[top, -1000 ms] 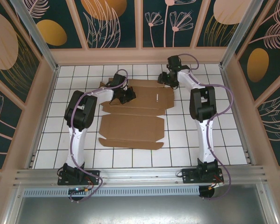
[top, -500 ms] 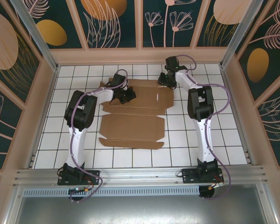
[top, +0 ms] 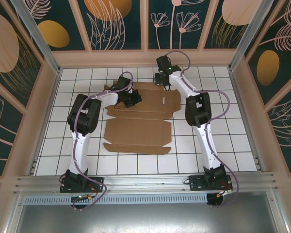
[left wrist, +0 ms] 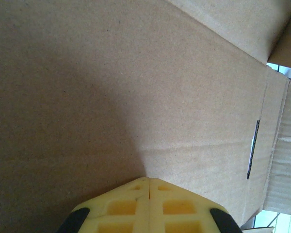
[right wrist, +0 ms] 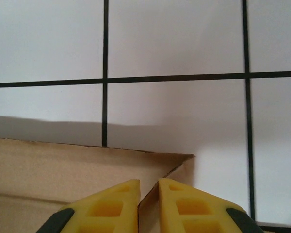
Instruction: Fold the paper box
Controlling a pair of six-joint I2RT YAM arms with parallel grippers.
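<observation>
Top external showed that the right gripper (top: 161, 79) had slid left along the far edge of the paper box (top: 138, 131), which lay flat on the tiled table (top: 223, 145) between the 2 arms. Its jaws had narrowed to a thin slot, pinching the far flap's corner in the right wrist view. The left gripper (top: 131, 99), fully closed, pressed the panel down. I judged the rear flap was ready to lift.

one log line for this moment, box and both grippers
paper box: unfolded sheet on tiled table | left gripper: shut, over its far-left part | right gripper: shut on its far edge
</observation>
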